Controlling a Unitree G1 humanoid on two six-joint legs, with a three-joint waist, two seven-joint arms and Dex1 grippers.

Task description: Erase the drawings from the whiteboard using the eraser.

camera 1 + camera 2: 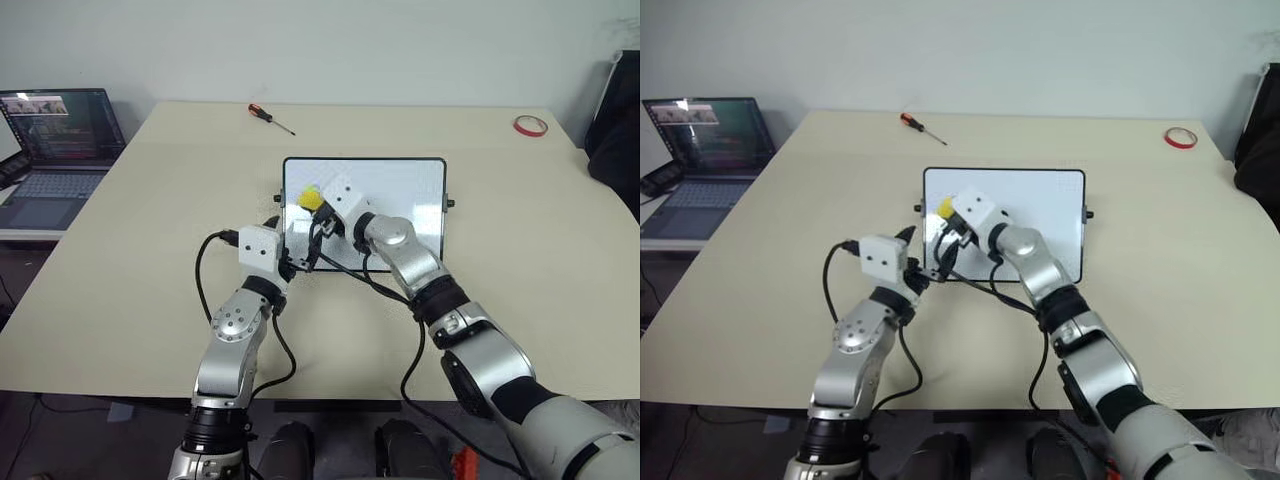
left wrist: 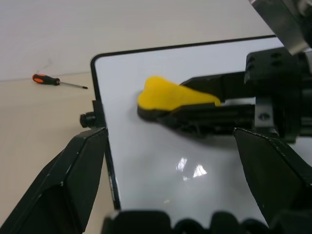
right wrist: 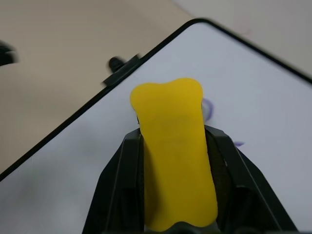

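Note:
The whiteboard (image 1: 400, 190) lies flat in the middle of the table. My right gripper (image 1: 316, 208) is shut on the yellow eraser (image 3: 175, 146) and holds it over the board's far left part, close to the surface. Whether the eraser touches the board I cannot tell. Of the drawings, a small blue curl (image 3: 209, 108) peeks out beside the eraser, with a faint short mark (image 3: 239, 144) near it. My left gripper (image 1: 290, 262) is open at the board's near left corner, one finger (image 2: 73, 175) outside the black frame and the other finger (image 2: 273, 170) over the white surface.
A red-handled screwdriver (image 1: 271, 117) lies beyond the board at the far side of the table. A red tape ring (image 1: 530, 125) sits at the far right corner. An open laptop (image 1: 55, 150) stands off the table's left edge. Black cables trail from both wrists.

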